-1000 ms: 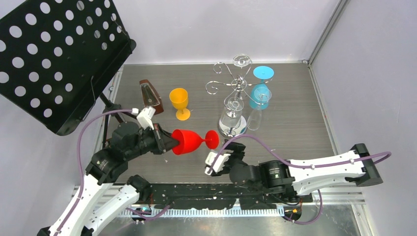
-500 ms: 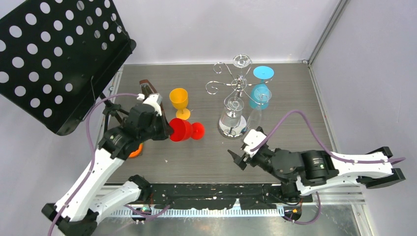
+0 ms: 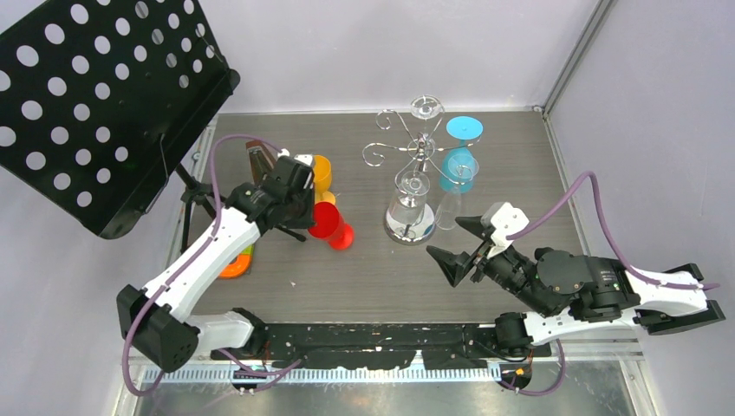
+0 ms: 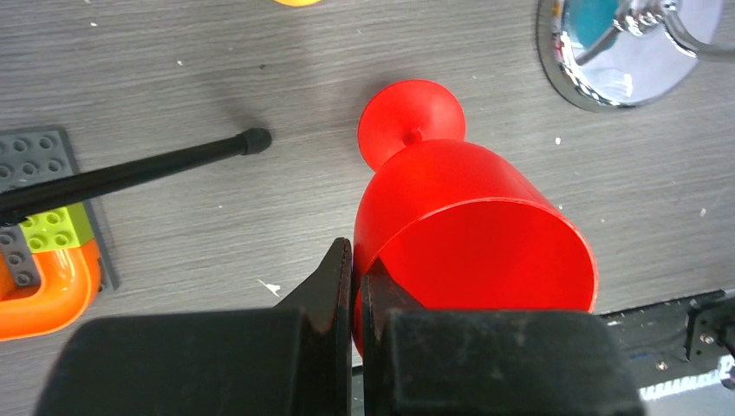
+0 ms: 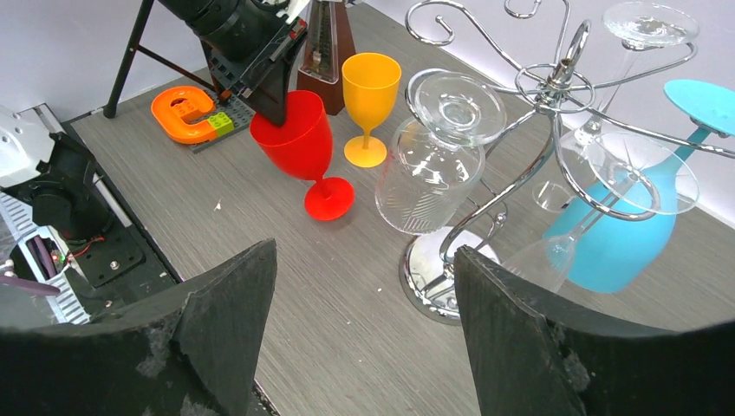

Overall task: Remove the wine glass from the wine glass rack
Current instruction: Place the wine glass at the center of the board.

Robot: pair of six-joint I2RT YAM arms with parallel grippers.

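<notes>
Centre-left of the top view, the left gripper (image 4: pixel 356 264) pinches the rim of the red wine glass (image 4: pixel 451 199); wine glass rack (image 3: pixel 422 152) stands upper centre; right gripper (image 3: pixel 444 237) spread wide, lower right of it

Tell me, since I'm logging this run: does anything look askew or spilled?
Only the red goblet: it leans, the left gripper pinching its rim. Glasses on the wine glass rack hang upside down as meant; nothing spilled.
</notes>
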